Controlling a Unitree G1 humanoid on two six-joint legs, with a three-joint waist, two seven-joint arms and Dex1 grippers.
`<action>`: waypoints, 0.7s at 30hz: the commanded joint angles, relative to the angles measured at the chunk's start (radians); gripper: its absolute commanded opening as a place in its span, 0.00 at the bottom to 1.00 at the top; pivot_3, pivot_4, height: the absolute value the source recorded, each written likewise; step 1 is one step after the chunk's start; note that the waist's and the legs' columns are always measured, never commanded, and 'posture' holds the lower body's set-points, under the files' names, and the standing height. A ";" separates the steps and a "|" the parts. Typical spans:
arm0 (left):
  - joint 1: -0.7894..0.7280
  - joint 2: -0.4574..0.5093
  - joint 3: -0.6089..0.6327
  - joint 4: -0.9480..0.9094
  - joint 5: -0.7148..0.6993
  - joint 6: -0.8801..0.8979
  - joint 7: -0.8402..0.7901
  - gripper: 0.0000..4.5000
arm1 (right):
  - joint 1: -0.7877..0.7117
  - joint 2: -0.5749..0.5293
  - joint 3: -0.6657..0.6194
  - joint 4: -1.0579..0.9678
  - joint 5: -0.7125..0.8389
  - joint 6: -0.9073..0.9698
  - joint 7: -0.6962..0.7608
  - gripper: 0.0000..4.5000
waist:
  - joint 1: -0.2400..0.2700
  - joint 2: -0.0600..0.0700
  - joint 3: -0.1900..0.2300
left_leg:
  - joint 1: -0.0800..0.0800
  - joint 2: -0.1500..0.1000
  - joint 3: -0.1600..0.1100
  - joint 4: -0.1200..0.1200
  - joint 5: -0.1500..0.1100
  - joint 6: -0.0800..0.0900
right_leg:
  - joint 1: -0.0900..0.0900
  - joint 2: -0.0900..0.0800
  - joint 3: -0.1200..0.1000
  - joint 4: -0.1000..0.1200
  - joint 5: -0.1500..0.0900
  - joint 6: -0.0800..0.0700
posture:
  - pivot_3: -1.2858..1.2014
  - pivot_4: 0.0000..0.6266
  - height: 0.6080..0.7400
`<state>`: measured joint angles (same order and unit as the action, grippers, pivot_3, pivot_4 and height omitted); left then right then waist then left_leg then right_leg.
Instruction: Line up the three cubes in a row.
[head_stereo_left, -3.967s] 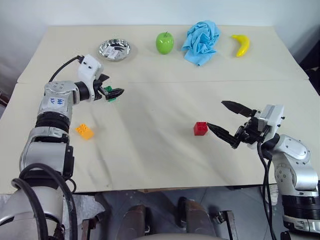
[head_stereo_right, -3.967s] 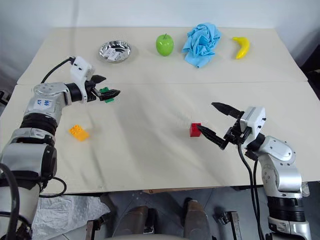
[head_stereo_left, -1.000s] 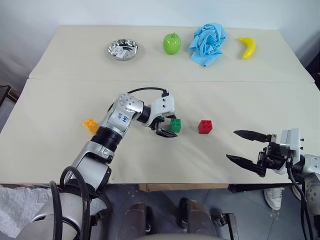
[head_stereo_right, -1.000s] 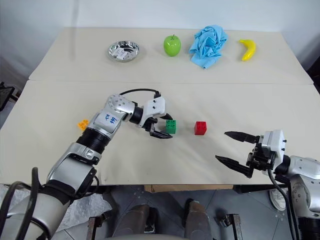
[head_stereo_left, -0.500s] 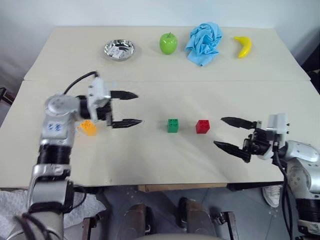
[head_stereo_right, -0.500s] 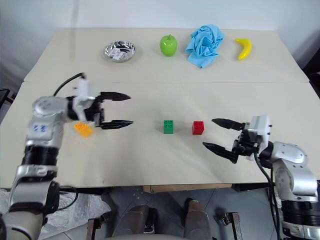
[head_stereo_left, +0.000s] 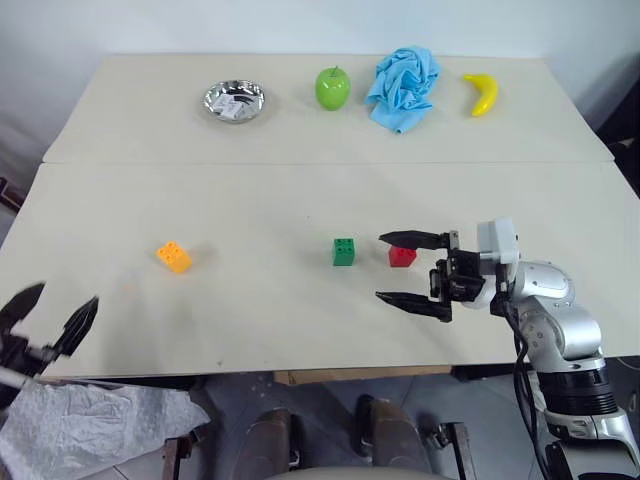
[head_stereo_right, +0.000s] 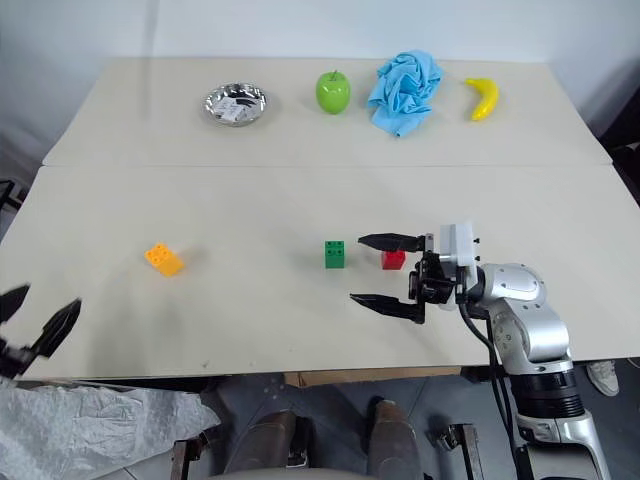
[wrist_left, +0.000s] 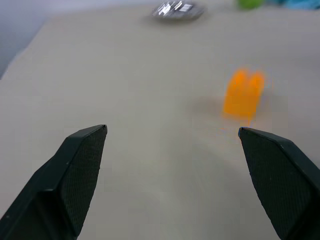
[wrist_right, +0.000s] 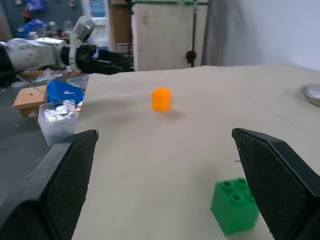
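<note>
Item: three small studded plastic toy bricks on a cream tabletop (head_stereo_left: 300, 180); row part-formed.

Small green studded plastic brick (head_stereo_left: 344, 251) and small red studded plastic brick (head_stereo_left: 402, 256): being shown side by side with a narrow gap, just beyond the tips of the right end effector (head_stereo_left: 405, 270). This pair is being judged as placed.

Small orange-yellow studded plastic brick (head_stereo_left: 174, 257): being shown well apart from the pair, far off past the right end effector's tips, and ahead of the left end effector (head_stereo_left: 48, 318), near it but not touched. Roughly level with the pair, yet the gap is being judged too wide for a row.

Right end effector: fingers being held spread wide, nothing pinched, upper finger overlapping the red brick in the head views.

Left end effector: fingers being held spread wide at the tabletop's near edge, empty.

Remaining: the orange-yellow brick is being left to be gripped and set beside the green one.
</note>
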<state>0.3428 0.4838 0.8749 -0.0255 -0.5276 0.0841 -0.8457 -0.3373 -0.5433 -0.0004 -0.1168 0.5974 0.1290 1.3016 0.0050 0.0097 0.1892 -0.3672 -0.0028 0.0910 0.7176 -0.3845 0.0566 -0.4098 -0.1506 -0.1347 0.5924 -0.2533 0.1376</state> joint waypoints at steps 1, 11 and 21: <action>0.054 -0.016 0.011 -0.016 -0.050 -0.012 -0.015 1.00 | -0.011 0.000 -0.003 -0.031 -0.002 -0.030 0.016 1.00 | 0.006 0.000 0.000 | 0.000 0.000 0.000 0.000 0.000 0.000 | 0.000 0.000 0.000 0.000 0.000 0.000 | 0.52 0.24 1.00; -0.226 0.099 -0.282 0.119 0.054 -0.042 -0.055 1.00 | 0.007 -0.027 -0.017 -0.027 -0.002 -0.016 0.014 1.00 | 0.021 -0.001 -0.002 | 0.000 0.000 0.001 0.000 -0.001 -0.001 | -0.002 0.000 0.000 0.001 0.002 -0.004 | 0.52 0.24 1.00; -0.568 0.202 -0.477 0.455 0.161 -0.140 -0.135 1.00 | 0.044 -0.045 -0.026 -0.061 -0.012 -0.013 -0.004 1.00 | -0.012 -0.002 -0.003 | -0.001 0.001 0.005 -0.003 -0.001 0.000 | -0.004 0.003 -0.002 0.000 0.003 -0.005 | 0.52 0.24 1.00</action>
<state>-0.2073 0.6588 0.4018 0.3905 -0.3857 -0.0256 -0.9765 -0.3082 -0.5749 -0.0053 -0.1300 0.5752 0.1168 1.3073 -0.0073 0.0077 0.1860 -0.3678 -0.0022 0.0962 0.7145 -0.3852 0.0568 -0.4139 -0.1472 -0.1364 0.5927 -0.2508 0.1323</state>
